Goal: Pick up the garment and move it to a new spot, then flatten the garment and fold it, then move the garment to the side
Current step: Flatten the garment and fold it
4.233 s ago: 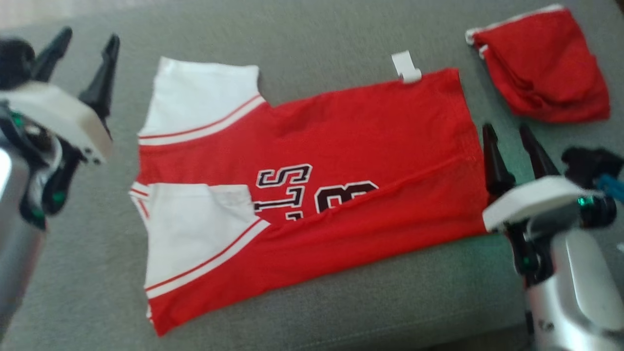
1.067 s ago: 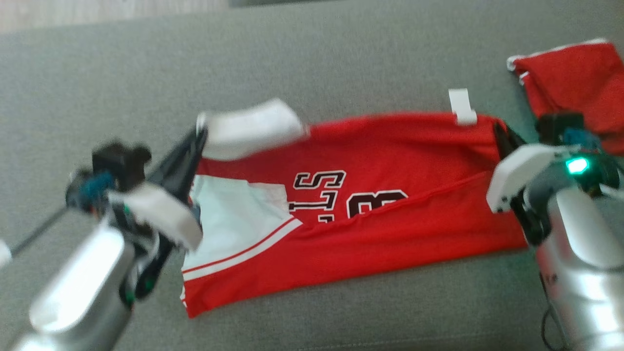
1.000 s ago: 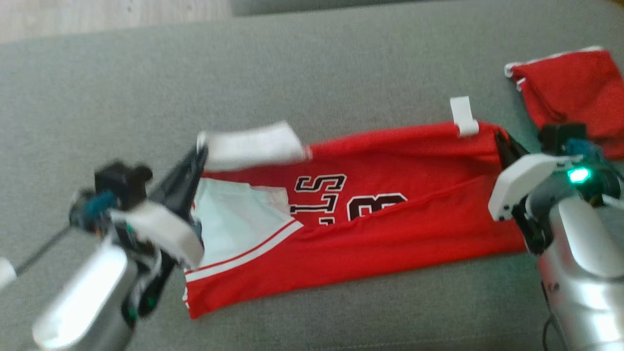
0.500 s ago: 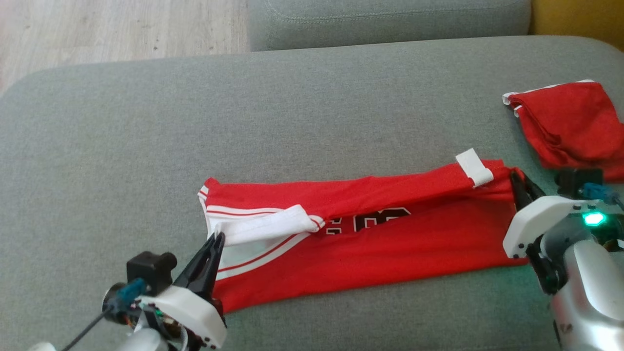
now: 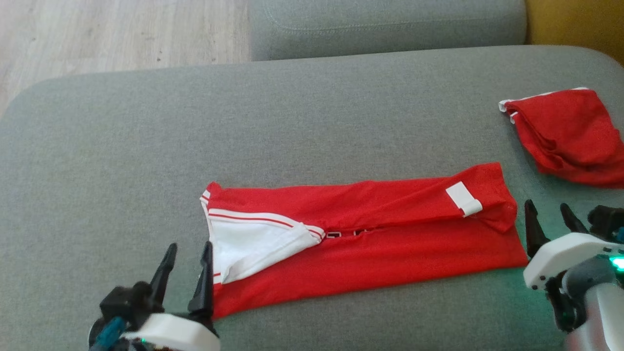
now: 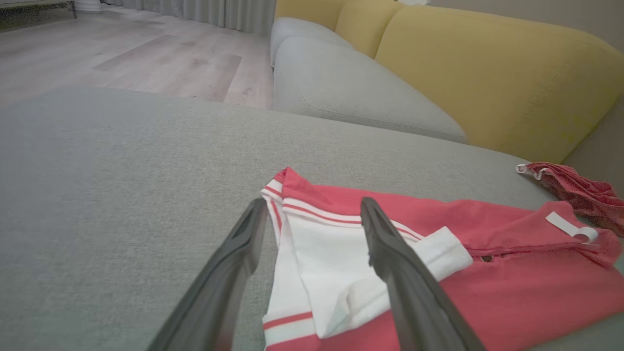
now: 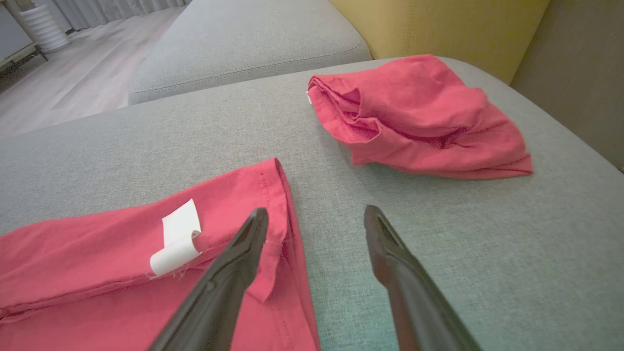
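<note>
Nearest me, my left gripper (image 5: pixel 190 246) hovers with its fingers spread and empty just beside the white-sleeved end of the garment (image 5: pixel 370 243). My right gripper (image 5: pixel 546 204) is likewise spread and empty, just off the hem end. The garment lies folded into a long red band across the grey cushion (image 5: pixel 292 122), with a white tag (image 5: pixel 463 199) on its upper flap, and farther right, apart from it, sits a crumpled red cloth (image 5: pixel 565 136).
</note>
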`<state>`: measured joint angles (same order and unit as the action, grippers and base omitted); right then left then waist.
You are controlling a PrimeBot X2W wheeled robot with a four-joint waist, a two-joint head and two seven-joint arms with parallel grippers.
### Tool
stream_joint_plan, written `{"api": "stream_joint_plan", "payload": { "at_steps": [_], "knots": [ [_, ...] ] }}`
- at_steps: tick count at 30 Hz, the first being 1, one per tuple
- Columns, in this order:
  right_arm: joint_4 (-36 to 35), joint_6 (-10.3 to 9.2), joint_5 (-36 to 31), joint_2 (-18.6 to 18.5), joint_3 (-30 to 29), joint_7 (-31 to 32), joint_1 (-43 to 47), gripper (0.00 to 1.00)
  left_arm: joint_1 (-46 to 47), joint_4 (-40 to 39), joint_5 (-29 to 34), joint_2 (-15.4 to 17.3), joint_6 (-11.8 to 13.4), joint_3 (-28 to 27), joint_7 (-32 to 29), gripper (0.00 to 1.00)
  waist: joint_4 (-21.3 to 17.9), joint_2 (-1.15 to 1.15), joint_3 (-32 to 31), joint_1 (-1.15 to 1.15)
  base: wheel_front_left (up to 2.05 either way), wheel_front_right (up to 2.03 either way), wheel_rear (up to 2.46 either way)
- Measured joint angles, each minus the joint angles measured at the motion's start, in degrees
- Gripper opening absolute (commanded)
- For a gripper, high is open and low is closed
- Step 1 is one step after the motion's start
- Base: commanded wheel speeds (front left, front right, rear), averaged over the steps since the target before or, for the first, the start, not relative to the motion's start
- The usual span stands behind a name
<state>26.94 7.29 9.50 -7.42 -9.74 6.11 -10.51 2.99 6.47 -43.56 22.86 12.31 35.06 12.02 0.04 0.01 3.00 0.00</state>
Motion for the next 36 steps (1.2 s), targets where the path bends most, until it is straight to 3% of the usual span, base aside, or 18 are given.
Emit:
{"api": "stream_joint_plan", "payload": {
  "at_steps": [8, 23, 25, 26, 27, 36],
  "knots": [
    [-1.68, 0.0, -1.58, 1.14, -1.05, 2.99, 0.47, 1.0, -3.73, -1.8, 0.26, -0.19, 3.81, -3.18, 1.25, 1.0, 1.71, 0.0, -0.83, 0.0, 0.0, 0.0, 0.0],
    [13.17, 0.0, -7.65, 0.34, -6.76, 5.5, -3.21, 0.99, -4.49, -3.93, 0.7, -0.35, 4.34, -3.59, 1.7, 1.0, 8.4, 0.0, 0.4, 0.0, 0.0, 0.0, 0.0],
    [14.45, 0.0, -7.65, 0.32, -6.82, 5.42, -3.77, 0.41, -4.62, -3.97, 0.7, -0.35, 4.39, -3.59, 1.7, 1.0, 8.68, 0.0, 0.29, 0.01, 0.0, 0.0, 0.0],
    [15.02, 0.0, -7.65, 0.32, -6.81, 5.39, -4.15, 0.3, -4.66, -3.97, 0.7, -0.34, 4.41, -3.57, 1.7, 1.0, 8.72, 0.0, 0.17, 0.0, 0.0, 0.0, 0.0],
    [15.51, 0.0, -7.65, 0.33, -6.75, 5.19, -4.43, 0.0, -4.66, -3.98, 0.75, -0.26, 4.41, -3.5, 1.69, 1.0, 8.71, 0.0, -0.01, 0.0, 0.0, 0.0, 0.0],
    [17.22, 0.0, -7.23, 0.25, -5.13, 2.86, -5.17, 0.0, -5.0, -5.87, 1.78, -0.11, 5.91, -2.59, 1.08, 1.0, 6.76, 0.0, -2.16, 0.0, 0.0, 0.0, 0.0]
  ]
}}
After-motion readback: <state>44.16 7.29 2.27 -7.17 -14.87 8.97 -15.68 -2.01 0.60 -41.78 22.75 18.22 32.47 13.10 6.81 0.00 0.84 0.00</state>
